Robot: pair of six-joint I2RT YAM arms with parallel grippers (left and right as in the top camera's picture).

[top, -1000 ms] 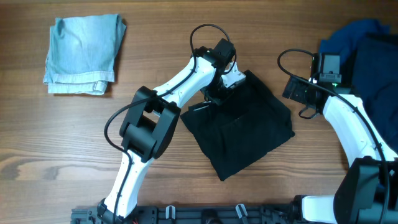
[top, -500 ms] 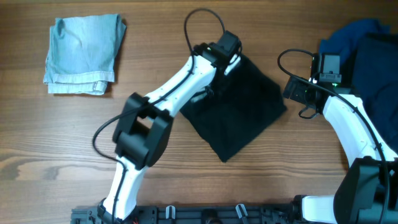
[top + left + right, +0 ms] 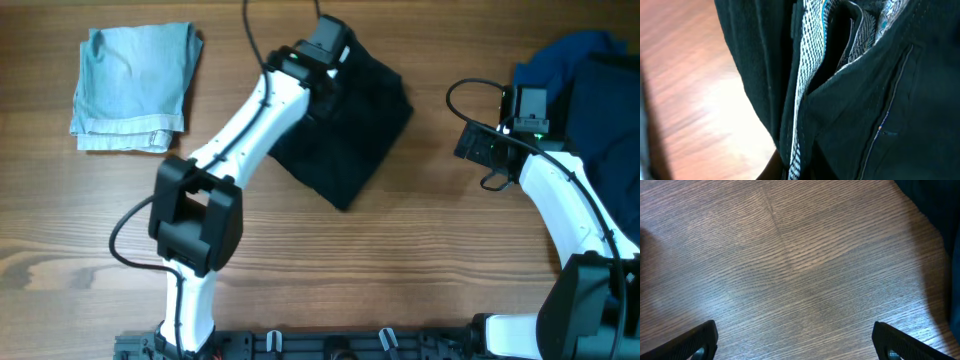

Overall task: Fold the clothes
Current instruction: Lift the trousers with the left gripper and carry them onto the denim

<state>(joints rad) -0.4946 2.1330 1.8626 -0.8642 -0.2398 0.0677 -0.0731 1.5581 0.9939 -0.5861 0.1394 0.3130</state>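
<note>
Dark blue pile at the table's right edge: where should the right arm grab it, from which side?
Probably pinch the crumpled dark blue fabric pile at its edge nearest the open right gripper, coming from above. It's a loose heap, so that rumpled border offers folds for the fingers, and the reach is short.

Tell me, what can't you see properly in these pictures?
Left gripper: overhead, its own wrist covers the fingers; in the left wrist view the shorts fill most of the picture.
Dark blue clothes: overhead, cut off by the right edge, so uncountable.
Shorts: overhead, the left arm hides one side.
Right gripper: right wrist view, only the fingertips show at the bottom edge.
</note>
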